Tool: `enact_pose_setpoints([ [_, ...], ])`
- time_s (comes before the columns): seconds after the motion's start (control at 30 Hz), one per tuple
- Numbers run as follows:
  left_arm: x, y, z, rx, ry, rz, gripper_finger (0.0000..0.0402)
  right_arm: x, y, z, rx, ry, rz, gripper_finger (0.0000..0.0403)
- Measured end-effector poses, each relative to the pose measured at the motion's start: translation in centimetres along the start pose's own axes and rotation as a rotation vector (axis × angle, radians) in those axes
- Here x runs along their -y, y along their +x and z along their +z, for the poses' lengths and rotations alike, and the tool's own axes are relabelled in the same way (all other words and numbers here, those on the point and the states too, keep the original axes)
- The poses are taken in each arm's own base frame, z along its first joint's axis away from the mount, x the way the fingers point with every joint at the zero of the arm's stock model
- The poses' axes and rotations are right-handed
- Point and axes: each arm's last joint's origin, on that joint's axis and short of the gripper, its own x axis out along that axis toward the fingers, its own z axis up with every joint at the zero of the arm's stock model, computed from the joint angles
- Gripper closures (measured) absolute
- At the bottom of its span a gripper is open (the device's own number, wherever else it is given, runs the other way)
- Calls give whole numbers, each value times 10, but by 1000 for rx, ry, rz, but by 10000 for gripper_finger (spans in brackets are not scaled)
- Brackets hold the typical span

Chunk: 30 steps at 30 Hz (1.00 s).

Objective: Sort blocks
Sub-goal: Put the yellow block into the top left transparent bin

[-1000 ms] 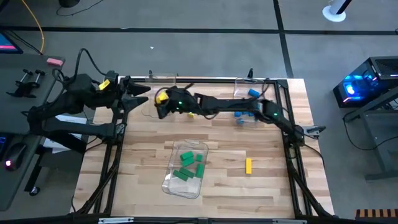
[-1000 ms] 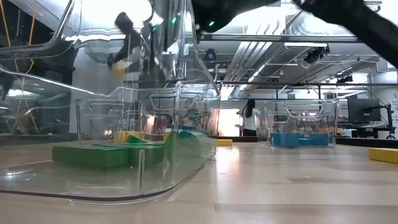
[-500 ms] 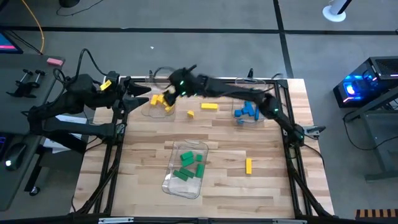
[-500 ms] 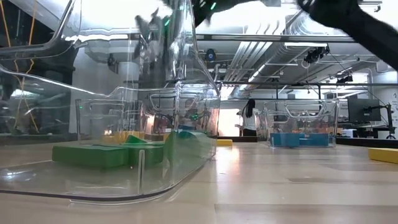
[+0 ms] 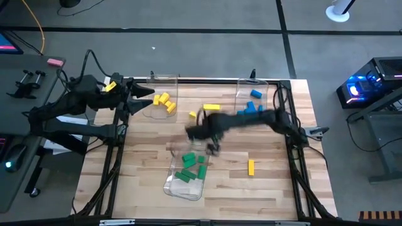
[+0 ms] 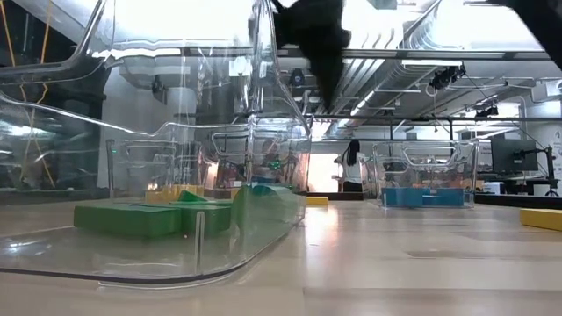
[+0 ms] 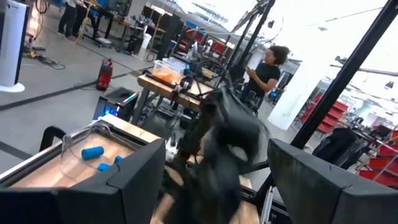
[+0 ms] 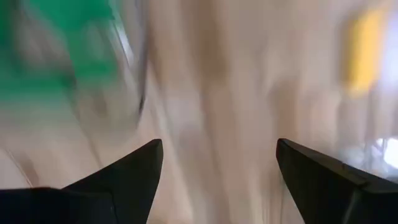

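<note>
Where wooden table (image 5: 226, 188) ends, grey floor (image 5: 207, 53); person (image 7: 266, 62) beyond.

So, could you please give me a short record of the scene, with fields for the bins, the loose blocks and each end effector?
green blocks: in the near clear bin
yellow blocks: in the far left bin
blue blocks: in the far right bin
loose yellow blocks: long block, small block, near-right block
right end effector: open, empty, mid-table
left end effector: open, waiting at the left edge
</note>
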Motion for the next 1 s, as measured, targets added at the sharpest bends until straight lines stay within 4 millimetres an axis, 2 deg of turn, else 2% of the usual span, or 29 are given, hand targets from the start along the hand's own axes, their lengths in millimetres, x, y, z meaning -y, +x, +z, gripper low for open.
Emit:
enact_pose_setpoints([
  [0.07, 0, 0, -1, -10, 7, 5, 131, -23, 12, -21, -86, -12, -48, 92],
  [0.13, -1, 0, -2, -16, 15, 7, 131, -33, 5, -50, -85, 49, -58, 92],
  [0.2, -1, 0, -2, -18, 15, 9, 131, -37, -1, -83, -60, 189, -51, 92],
  [0.27, -1, 0, -2, -19, 15, 9, 131, -40, 6, -117, -46, 385, -26, 92],
  [0.37, -1, 0, -2, -19, 14, 9, 131, -44, 19, -169, -44, 780, 46, 92],
  [0.47, -1, 0, -2, -20, 14, 9, 131, -54, 32, -202, -28, 1100, 220, 91],
  [0.53, -1, 1, -2, -20, 11, 9, 131, -65, 48, -213, -10, 1238, 278, 91],
  [0.63, -1, 0, -2, -22, 6, 10, 131, -76, 65, -218, -4, 1327, 294, 91],
  [0.77, -1, 0, -2, -24, 6, 12, 131, -79, 91, -216, -27, 1365, 163, 91],
  [1.0, -1, 0, -2, -24, 6, 13, 131, -76, 109, -203, -31, 1349, 114, 91],
])
